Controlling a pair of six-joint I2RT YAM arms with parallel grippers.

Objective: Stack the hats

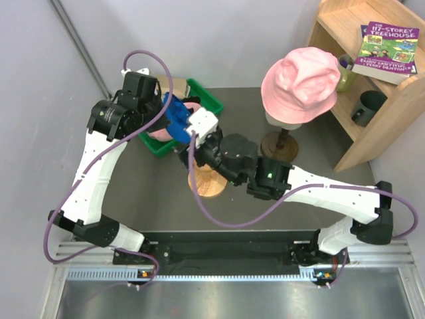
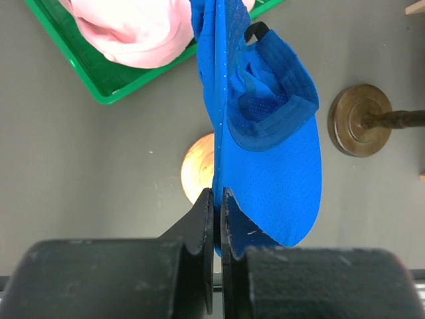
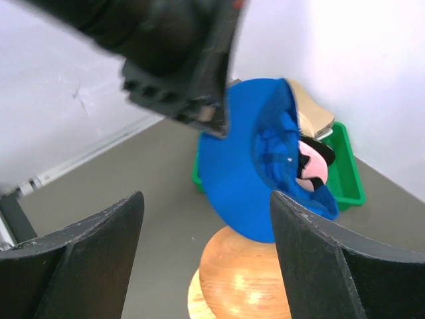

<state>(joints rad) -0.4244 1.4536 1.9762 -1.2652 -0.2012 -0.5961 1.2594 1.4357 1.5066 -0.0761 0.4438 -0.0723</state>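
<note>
My left gripper is shut on the peak of a blue cap and holds it in the air, hanging edge-on above the wooden knob stand. In the top view the blue cap is between both wrists. My right gripper is open and empty, its fingers high above the knob stand, pointing at the blue cap. A pink cap lies in the green tray, with a tan cap beside it. Another pink hat sits on the mannequin head.
The mannequin's round wooden base stands right of the knob stand. A wooden shelf with a book and dark mugs is at the back right. Grey walls close the back and left.
</note>
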